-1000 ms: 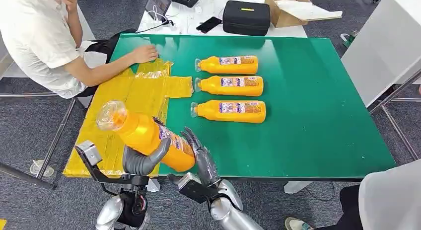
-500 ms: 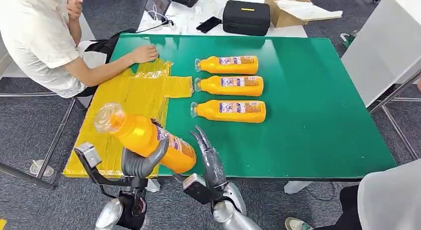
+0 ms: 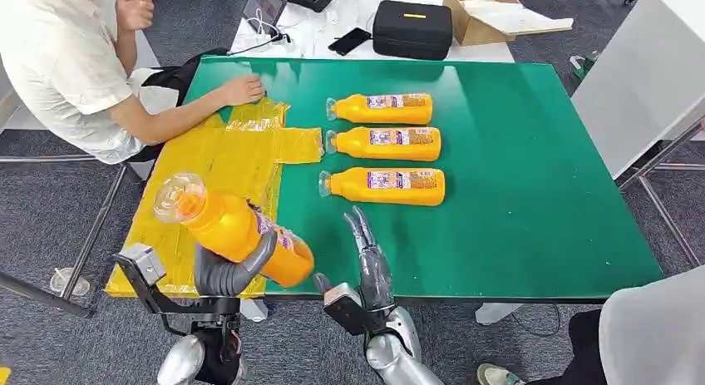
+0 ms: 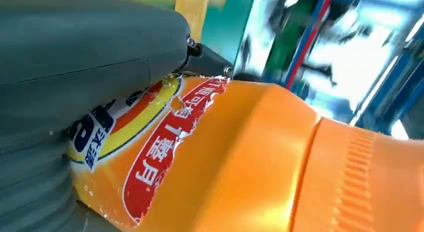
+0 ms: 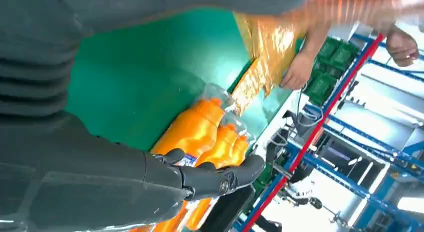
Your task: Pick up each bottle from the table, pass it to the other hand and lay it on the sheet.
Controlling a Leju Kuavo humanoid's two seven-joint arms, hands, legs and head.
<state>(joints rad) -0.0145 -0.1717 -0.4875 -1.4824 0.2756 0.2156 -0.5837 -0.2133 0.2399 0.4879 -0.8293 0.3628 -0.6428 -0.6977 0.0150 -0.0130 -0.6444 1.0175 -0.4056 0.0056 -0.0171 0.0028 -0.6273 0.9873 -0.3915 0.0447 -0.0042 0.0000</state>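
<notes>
Left hand grips an orange bottle low in the frame's lower left, cap tilted up-left over the yellow sheet. Right hand sits just beside it, fingers straight and apart, holding nothing. Three more bottles lie in a row mid-frame on the green table.

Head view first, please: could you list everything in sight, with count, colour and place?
Held bottle: one, orange, in the left hand above the table's near left corner.
Lying bottles: three, orange, in a row mid-table.
Sheet: one, yellow, on the table's left part.
Table: one, green.
Case: one, black, on the white table behind.
Cardboard box: one, brown, beside the case.
Seated person: one, white shirt, hand on the sheet.
Left hand: grey, gripping the held bottle.
Right hand: dark, open, at the near edge.
</notes>
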